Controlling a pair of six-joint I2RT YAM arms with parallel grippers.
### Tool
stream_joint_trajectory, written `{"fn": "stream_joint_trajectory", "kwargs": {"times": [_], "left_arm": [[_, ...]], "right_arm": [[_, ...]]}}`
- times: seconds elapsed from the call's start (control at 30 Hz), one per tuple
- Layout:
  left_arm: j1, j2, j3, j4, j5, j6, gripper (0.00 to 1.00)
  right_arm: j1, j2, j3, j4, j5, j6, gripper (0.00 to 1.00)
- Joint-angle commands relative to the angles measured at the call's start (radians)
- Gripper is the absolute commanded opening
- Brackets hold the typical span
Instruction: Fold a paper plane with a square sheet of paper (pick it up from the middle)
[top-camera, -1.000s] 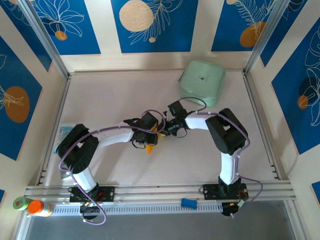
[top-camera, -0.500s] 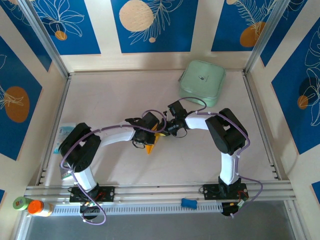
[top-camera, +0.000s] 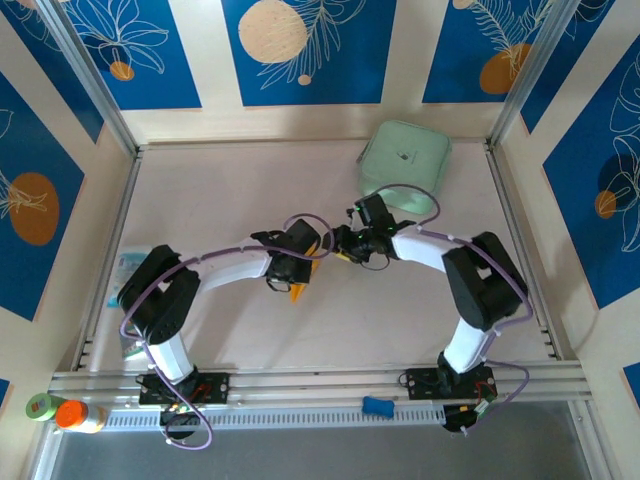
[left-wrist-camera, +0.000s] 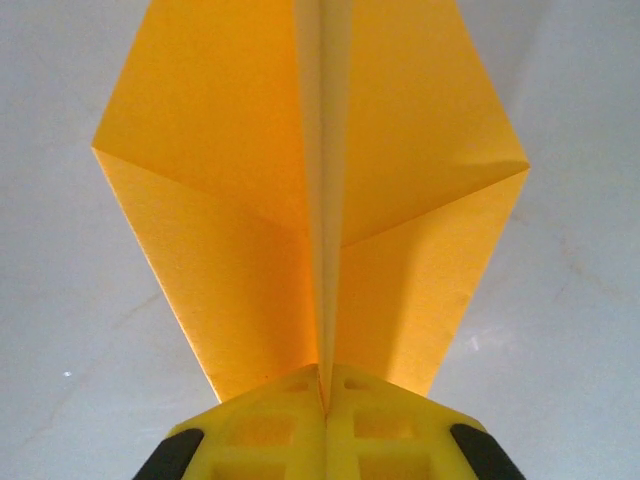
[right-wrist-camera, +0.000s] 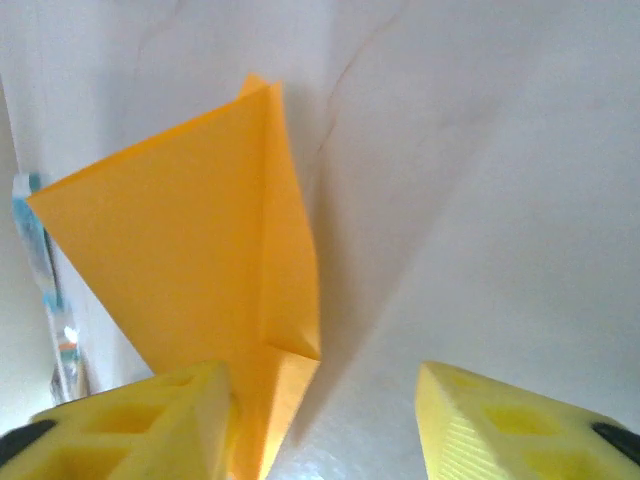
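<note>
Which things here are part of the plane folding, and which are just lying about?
Part of the job:
- half-folded orange paper
- left hand, shut on the paper's centre crease
- right hand, open beside the paper

Lying about:
- mint-green case
- printed packets at the table's left edge
- orange-capped bottle
- small blue piece on the front rail

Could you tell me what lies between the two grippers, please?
The folded orange paper, seen in the top view; the left gripper is shut on it, and the open right gripper has one finger beside it.
</note>
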Motion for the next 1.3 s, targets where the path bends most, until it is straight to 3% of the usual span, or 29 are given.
{"fn": "stream_joint_trajectory", "kwargs": {"times": [0.0,0.13,0.23,0.73,1.27], "left_arm": [[0.028,0.026,0.069,-0.023,-0.038,0.039,0.06],[0.072,0.097,0.167,-0.031,-0.057,0.067,0.07],[0.099,0.159,0.25,-0.037,-0.059,0.08,0.08],[0.169,0.415,0.567,-0.095,-0.023,0.13,0.14],[0.169,0.489,0.623,-0.123,-0.023,0.129,0.26]], "right_arm": [[-0.031,-0.092,-0.072,-0.032,0.13,-0.019,0.6],[-0.066,-0.207,-0.145,-0.028,0.203,-0.052,0.72],[-0.086,-0.269,-0.177,-0.036,0.225,-0.071,0.74],[-0.118,-0.317,-0.205,-0.062,0.199,-0.064,0.74],[-0.118,-0.326,-0.211,-0.068,0.188,-0.049,0.73]]}}
